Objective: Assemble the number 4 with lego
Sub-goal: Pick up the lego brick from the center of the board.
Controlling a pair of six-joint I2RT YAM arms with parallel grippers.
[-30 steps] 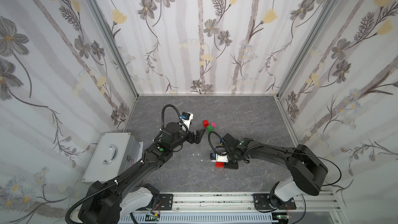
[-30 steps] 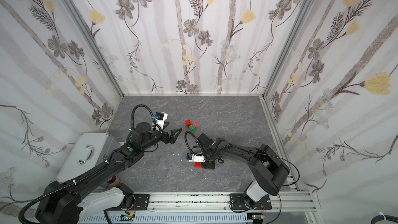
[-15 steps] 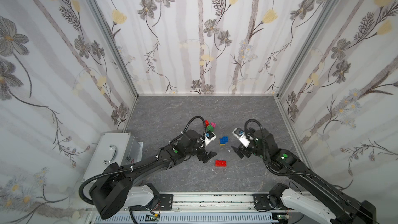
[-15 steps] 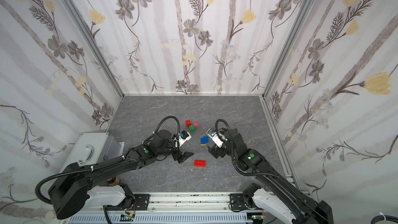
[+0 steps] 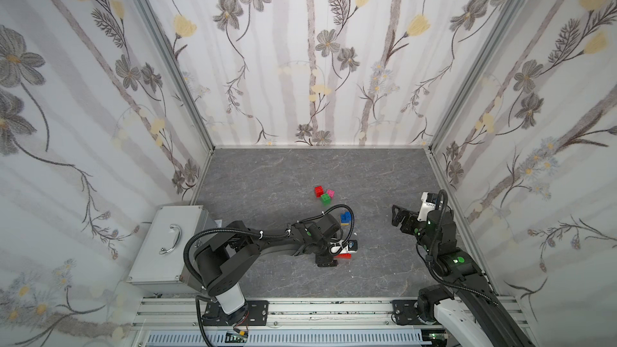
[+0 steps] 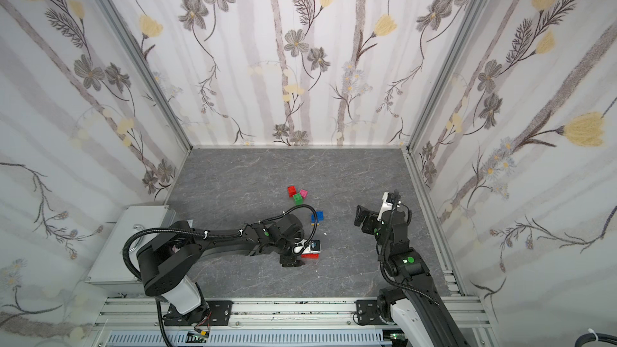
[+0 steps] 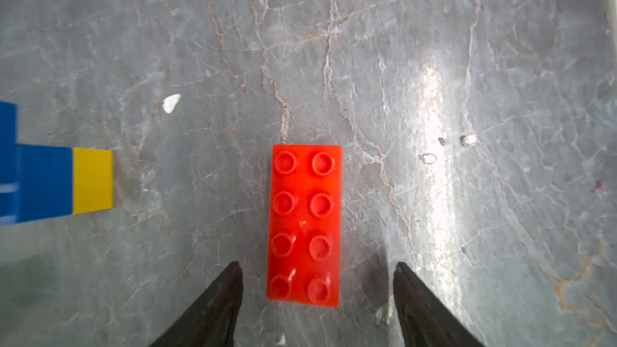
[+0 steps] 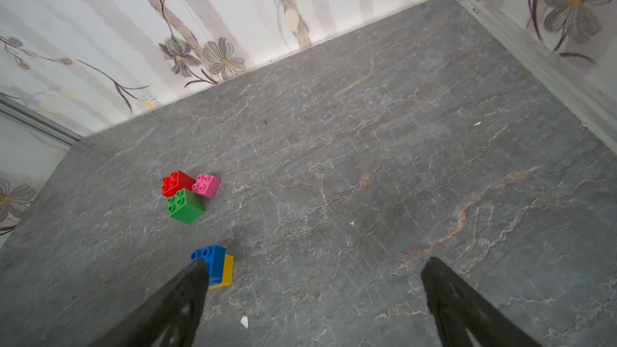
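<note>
The long red brick (image 7: 303, 225) lies flat on the table (image 8: 400, 161), studs up, near the front middle and apart from everything else, so I read this as the pick-up step for the piece that will form the arm of the 4. Just beside it sits the blue-and-yellow stack (image 8: 213, 263), blue joined to yellow, the only part of the figure assembled so far; I cannot tell from here whether it stands or lies on its side. Farther back, the small red brick (image 8: 177, 182), the pink brick (image 8: 206, 185) and the green brick (image 8: 186, 205) huddle together, touching, none of them joined. My left tool (image 7: 317, 263) is low over the near end of the long red brick, its jaws partly spread and straddling the brick's width, with a gap of bare table showing on each side, so it has hold of nothing yet. My right tool (image 8: 317, 260) hangs well off to the right side, jaws spread wide and empty. Next I would bring the left jaws in squarely on the brick's long sides, keeping them centred so it does not twist, then lift it clear.
</note>
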